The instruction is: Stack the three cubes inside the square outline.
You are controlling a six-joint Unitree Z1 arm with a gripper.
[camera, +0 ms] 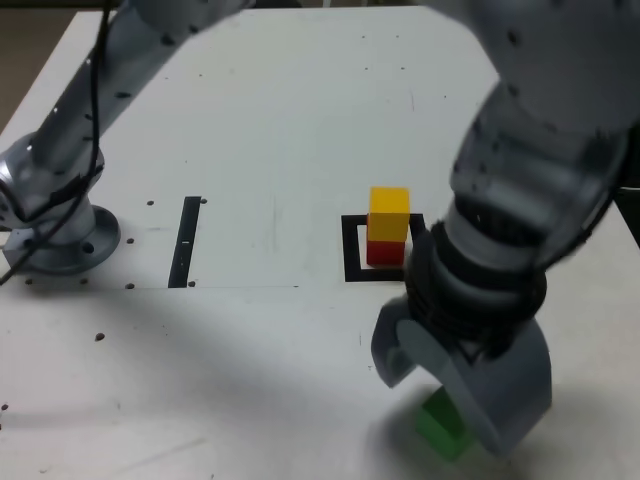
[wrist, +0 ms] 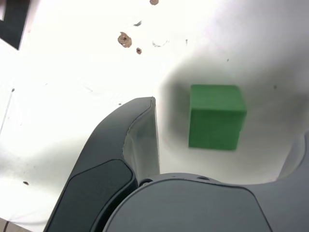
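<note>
The gripper (camera: 445, 400) hangs low over the white table (camera: 270, 180) near the bottom edge of the exterior view, its grey jaws spread wide and empty, with nothing pinched between them. The green cube (camera: 440, 425) sits on the table surface under the jaws, partly hidden by the nearer jaw in the exterior view. In the wrist view the same green cube (wrist: 215, 116) lies in the gap between the two jaws, apart from the one finger (wrist: 140, 140) that shows clearly; the other finger only enters the picture at its edge, and whether it touches the cube cannot be told. A soft shadow surrounds the cube on the table. Farther up the table in the exterior view, the yellow cube (camera: 389, 216) rests squarely on the red cube (camera: 385, 251), and this two-high stack stands inside the square outline (camera: 352, 250) of black tape, whose far and left sides show beside the stack while its right side is covered by the arm. The green cube lies well apart from the outline, toward the camera. To the exterior view's left of the outline lies a narrow black strip (camera: 186, 241), and beyond it the arm's grey base (camera: 55, 235) is bolted to the table, with a black cable running along the arm.
</note>
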